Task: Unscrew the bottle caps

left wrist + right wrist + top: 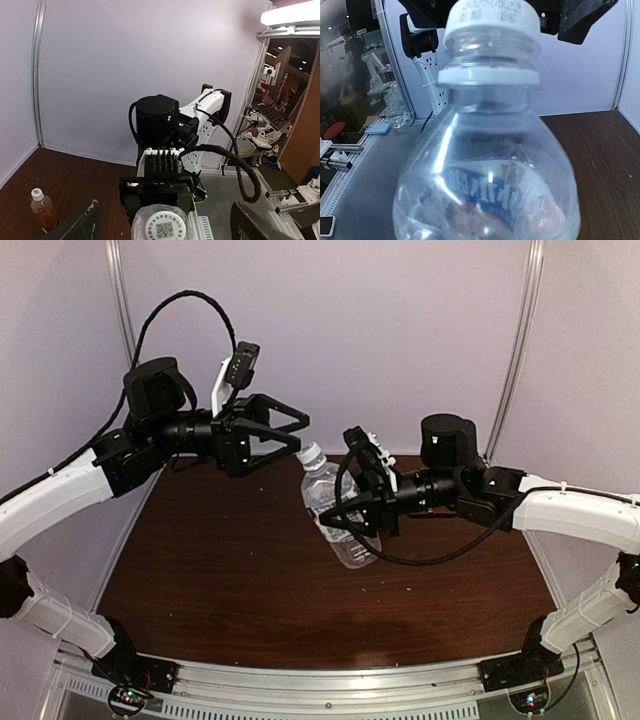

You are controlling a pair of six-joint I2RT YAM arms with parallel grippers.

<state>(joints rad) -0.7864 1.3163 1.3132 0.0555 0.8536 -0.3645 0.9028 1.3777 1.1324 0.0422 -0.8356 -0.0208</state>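
My right gripper (347, 523) is shut on the clear bottle (335, 512) with the white-blue label and holds it tilted above the table, neck toward the upper left. Its white cap (311, 451) is on the neck. The bottle fills the right wrist view (487, 175), with the cap (492, 20) at the top, and hides my right fingers. My left gripper (302, 432) is open, just left of the cap and apart from it. In the left wrist view the cap (161, 229) lies between the wide-spread fingers (82, 224). The amber bottle (43, 209), capped, stands upright on the table.
The dark brown table (220, 570) has a pale back wall behind it and metal posts (120, 300) at its corners. The right arm's black wrist (157, 125) faces my left gripper. A cable (180, 300) loops over the left arm.
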